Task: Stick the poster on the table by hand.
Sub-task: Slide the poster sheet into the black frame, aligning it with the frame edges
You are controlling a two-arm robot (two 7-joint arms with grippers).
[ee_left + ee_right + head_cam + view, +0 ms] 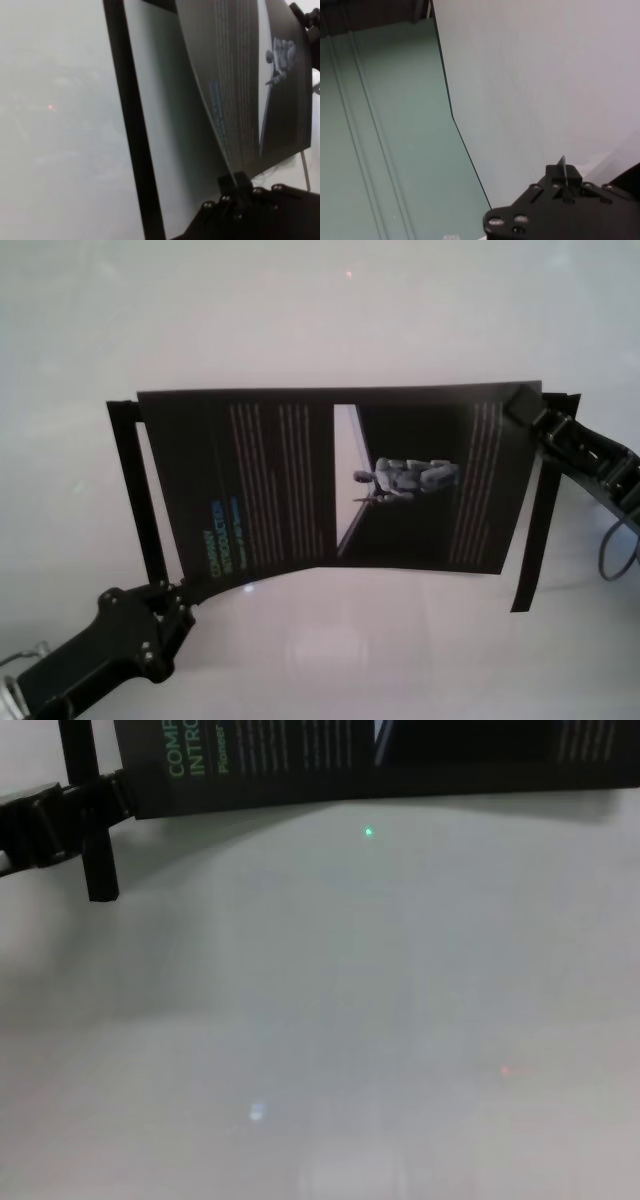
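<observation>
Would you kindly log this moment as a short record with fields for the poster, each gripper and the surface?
poster: the poster is held up above the table, bowed, print facing the head camera
left gripper: the left gripper is shut on the poster's near-left corner
right gripper: the right gripper is shut on the poster's far-right corner
table: the table is pale and glossy
other: black strips sit beside both of the poster's short edges

The left gripper (235,187) pinches the poster's (250,85) corner edge; the sheet rises off the table (60,125), beside a black strip (132,130).
</observation>
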